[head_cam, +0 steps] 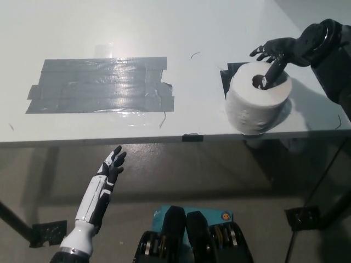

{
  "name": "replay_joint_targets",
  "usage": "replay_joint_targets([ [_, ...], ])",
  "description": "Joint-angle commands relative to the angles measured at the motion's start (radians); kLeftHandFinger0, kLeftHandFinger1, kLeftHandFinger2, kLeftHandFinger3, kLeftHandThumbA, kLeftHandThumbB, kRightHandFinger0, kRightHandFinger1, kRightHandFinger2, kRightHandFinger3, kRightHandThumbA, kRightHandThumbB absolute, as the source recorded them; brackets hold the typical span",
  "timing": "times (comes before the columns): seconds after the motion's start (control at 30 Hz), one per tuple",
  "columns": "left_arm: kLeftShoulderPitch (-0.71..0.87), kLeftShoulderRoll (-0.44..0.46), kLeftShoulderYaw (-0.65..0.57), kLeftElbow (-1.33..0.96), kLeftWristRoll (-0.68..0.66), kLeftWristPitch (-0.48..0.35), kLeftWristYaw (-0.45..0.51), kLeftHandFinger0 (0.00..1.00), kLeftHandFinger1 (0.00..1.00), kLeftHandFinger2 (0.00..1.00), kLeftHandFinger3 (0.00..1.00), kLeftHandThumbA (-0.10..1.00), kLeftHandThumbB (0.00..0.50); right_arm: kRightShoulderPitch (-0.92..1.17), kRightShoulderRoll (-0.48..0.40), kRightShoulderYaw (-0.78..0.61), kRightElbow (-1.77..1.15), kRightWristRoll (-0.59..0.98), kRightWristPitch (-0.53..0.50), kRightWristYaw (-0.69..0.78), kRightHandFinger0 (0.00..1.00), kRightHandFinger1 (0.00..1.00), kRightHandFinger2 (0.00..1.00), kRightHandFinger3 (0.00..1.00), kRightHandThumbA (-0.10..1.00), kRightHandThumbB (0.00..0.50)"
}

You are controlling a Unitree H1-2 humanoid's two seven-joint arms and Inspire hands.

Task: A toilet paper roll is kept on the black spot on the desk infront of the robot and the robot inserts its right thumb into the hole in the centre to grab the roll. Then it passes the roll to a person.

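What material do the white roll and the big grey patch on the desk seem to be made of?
The roll looks like soft, matte white paper wound around a brownish, probably cardboard, core; its side shows a faint quilted texture. The grey patch looks like overlapping strips of glossy plastic-backed tape: it reflects light, wrinkles, and has torn edges.
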Motion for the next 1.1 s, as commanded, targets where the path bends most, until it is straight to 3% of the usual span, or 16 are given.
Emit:
replay_joint_targets([
  [0.0, -0.015, 0.015, -0.006, -0.033, 0.002, 0.001, -0.015, 1.0, 1.0, 1.0, 1.0, 1.0, 0.15, -0.03, 0.003, -0.001, 0.006, -0.011, -0.039, -0.038, 1.0, 1.0, 1.0, 1.0, 1.0, 0.42],
  [0.37, -0.026, 0.012, -0.006, -0.041, 0.004, 0.01, -0.017, 1.0, 1.0, 1.0, 1.0, 1.0, 0.156, -0.043, 0.022, 0.05, 0.002, -0.055, -0.078, -0.071, 1.0, 1.0, 1.0, 1.0, 1.0, 0.409],
  [0.53, -0.036, 0.013, -0.006, -0.028, -0.002, -0.004, -0.022, 1.0, 1.0, 1.0, 1.0, 1.0, 0.155, -0.038, 0.034, 0.065, 0.014, -0.068, -0.082, -0.075, 1.0, 1.0, 1.0, 1.0, 1.0, 0.366],
  [0.6, -0.04, 0.013, -0.007, -0.029, 0.0, 0.001, -0.022, 1.0, 1.0, 1.0, 1.0, 1.0, 0.167, -0.029, 0.043, 0.067, 0.017, -0.077, -0.049, -0.109, 1.0, 1.0, 1.0, 1.0, 0.79, 0.307],
  [0.63, -0.04, 0.013, -0.006, -0.029, -0.001, 0.0, -0.023, 1.0, 1.0, 1.0, 1.0, 1.0, 0.166, -0.024, 0.046, 0.072, 0.019, -0.083, -0.045, -0.128, 1.0, 1.0, 1.0, 1.0, 0.41, 0.221],
  [0.67, -0.041, 0.014, -0.006, -0.028, -0.002, -0.002, -0.023, 1.0, 1.0, 1.0, 1.0, 1.0, 0.166, -0.02, 0.048, 0.081, 0.021, -0.094, -0.044, -0.146, 0.96, 0.96, 0.99, 1.0, 0.24, 0.187],
  [0.7, -0.044, 0.013, -0.006, -0.027, -0.001, -0.002, -0.022, 1.0, 1.0, 1.0, 1.0, 1.0, 0.172, -0.007, 0.048, 0.109, 0.02, -0.126, -0.049, -0.177, 0.14, 0.27, 0.45, 0.91, -0.09, 0.186],
  [0.73, -0.047, 0.014, -0.006, -0.026, -0.002, 0.001, -0.024, 1.0, 1.0, 1.0, 1.0, 1.0, 0.173, 0.001, 0.046, 0.115, 0.02, -0.133, -0.048, -0.193, 0.01, 0.2, 0.4, 0.91, -0.1, 0.198],
  [0.77, -0.048, 0.014, -0.007, -0.029, -0.002, 0.005, -0.025, 1.0, 1.0, 1.0, 1.0, 1.0, 0.173, 0.01, 0.044, 0.127, 0.015, -0.144, -0.047, -0.214, 0.0, 0.18, 0.38, 1.0, -0.1, 0.192],
  [0.8, -0.048, 0.014, -0.007, -0.03, -0.003, 0.007, -0.026, 1.0, 1.0, 1.0, 1.0, 1.0, 0.172, 0.019, 0.042, 0.126, 0.015, -0.143, -0.045, -0.23, 0.0, 0.23, 0.45, 1.0, -0.1, 0.165],
  [0.87, -0.048, 0.013, -0.007, -0.033, -0.001, 0.012, -0.024, 1.0, 1.0, 1.0, 1.0, 1.0, 0.171, 0.045, 0.035, 0.085, 0.023, -0.1, -0.034, -0.255, 0.09, 0.45, 0.65, 1.0, -0.1, 0.135],
  [0.9, -0.061, 0.014, -0.005, -0.03, -0.001, 0.014, -0.025, 1.0, 1.0, 1.0, 1.0, 1.0, 0.17, 0.043, 0.028, 0.071, 0.026, -0.087, -0.036, -0.259, 0.12, 0.52, 0.7, 0.99, -0.1, 0.162],
  [0.93, -0.063, 0.014, -0.005, -0.027, 0.0, 0.013, -0.024, 1.0, 1.0, 1.0, 1.0, 1.0, 0.17, 0.054, 0.017, 0.054, 0.032, -0.071, -0.049, -0.262, 0.12, 0.51, 0.68, 0.8, -0.1, 0.168],
  [1.0, -0.067, 0.017, -0.003, -0.027, -0.002, 0.015, -0.025, 1.0, 1.0, 1.0, 1.0, 1.0, 0.171, 0.063, 0.01, 0.029, 0.036, -0.056, -0.062, -0.268, 0.12, 0.57, 0.79, 0.51, -0.1, 0.183],
  [1.03, -0.069, 0.019, -0.003, -0.029, -0.004, 0.019, -0.027, 1.0, 1.0, 1.0, 1.0, 1.0, 0.17, 0.072, 0.004, 0.005, 0.036, -0.036, -0.068, -0.267, 0.11, 0.57, 0.82, 0.31, -0.1, 0.211],
  [1.07, -0.071, 0.018, -0.002, -0.03, -0.006, 0.021, -0.027, 1.0, 1.0, 1.0, 1.0, 1.0, 0.163, 0.089, -0.007, -0.045, 0.033, 0.005, -0.072, -0.263, 0.18, 0.66, 0.89, 0.17, -0.1, 0.261],
])
